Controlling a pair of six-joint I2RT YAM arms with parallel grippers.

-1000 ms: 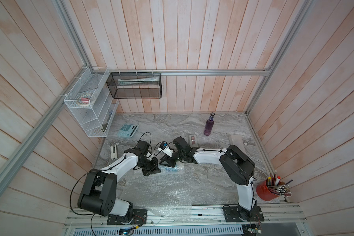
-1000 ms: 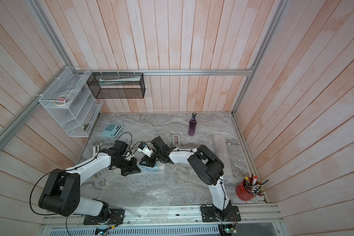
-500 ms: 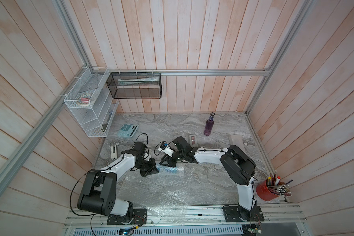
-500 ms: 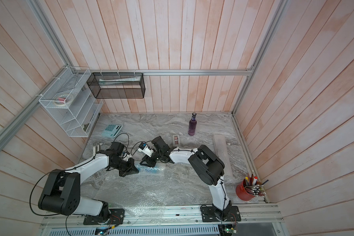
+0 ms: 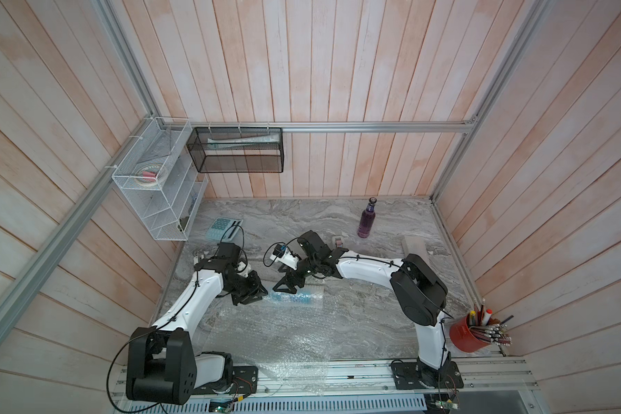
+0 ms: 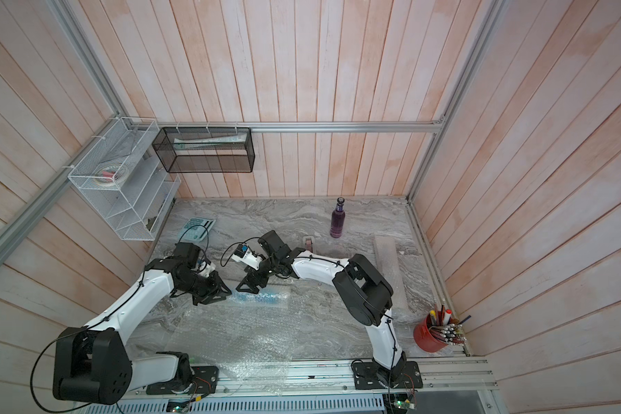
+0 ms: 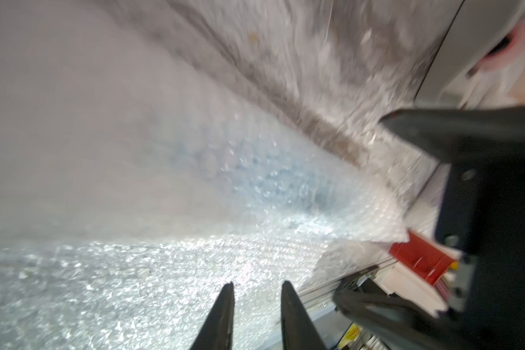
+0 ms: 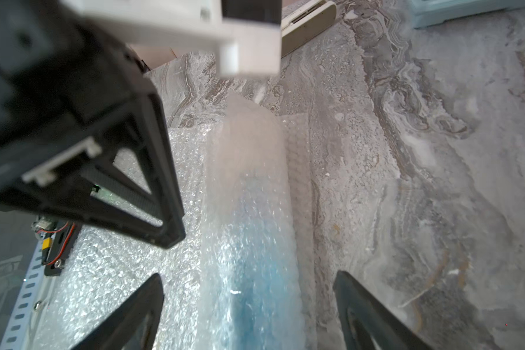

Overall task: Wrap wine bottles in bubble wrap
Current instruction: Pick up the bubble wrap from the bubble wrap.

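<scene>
Both tools are now freed from the blue wine bottle point(image 5: 293, 296), left rolled in bubble wrap point(image 8: 246, 151) on the bench point(image 5: 366, 322): right tool point(image 8: 249, 275) spread wide astride it, left tool point(image 7: 257, 288) narrowly parted, empty; its wrapping is not yet complete.

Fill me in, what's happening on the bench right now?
Two robot arms are wrapping small bottles. A blue bottle lies on its side on the table, rolled in bubble wrap. The right arm's fingers stand wide open on either side of the roll, not touching it. The left arm's fingers are slightly apart beside the roll's end, holding nothing. A flat sheet lies beside the roll, toward the arm bases. A purple bottle stands upright at the back, unwrapped.
</scene>
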